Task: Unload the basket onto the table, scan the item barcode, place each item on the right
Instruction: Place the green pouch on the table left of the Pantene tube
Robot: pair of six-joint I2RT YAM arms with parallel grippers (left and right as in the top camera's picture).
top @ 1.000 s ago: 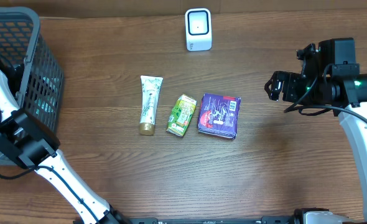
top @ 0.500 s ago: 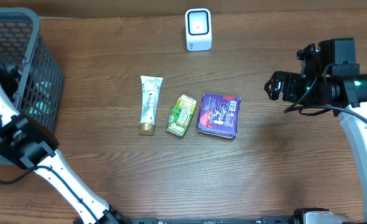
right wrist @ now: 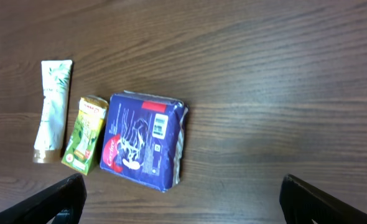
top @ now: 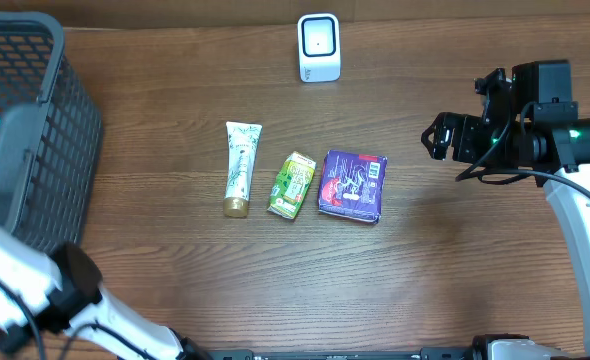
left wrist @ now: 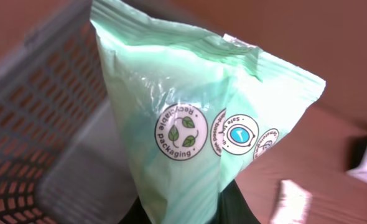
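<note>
Over the grey basket (left wrist: 40, 155), the left gripper (left wrist: 186, 216) clenched a mint-green packet (left wrist: 196, 112) by its lower edge, likely so its printed face could be turned to the scanner (top: 319, 47). Past the purple pack (top: 352, 185), the right gripper (top: 439, 138) hung spread, empty.

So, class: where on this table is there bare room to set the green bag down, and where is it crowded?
For the bag, bare wood: between basket and tube; between scanner and the row of three items; between purple pack and right gripper; the near strip in front of them. Crowded: tube, carton and pack lie close side by side.
</note>
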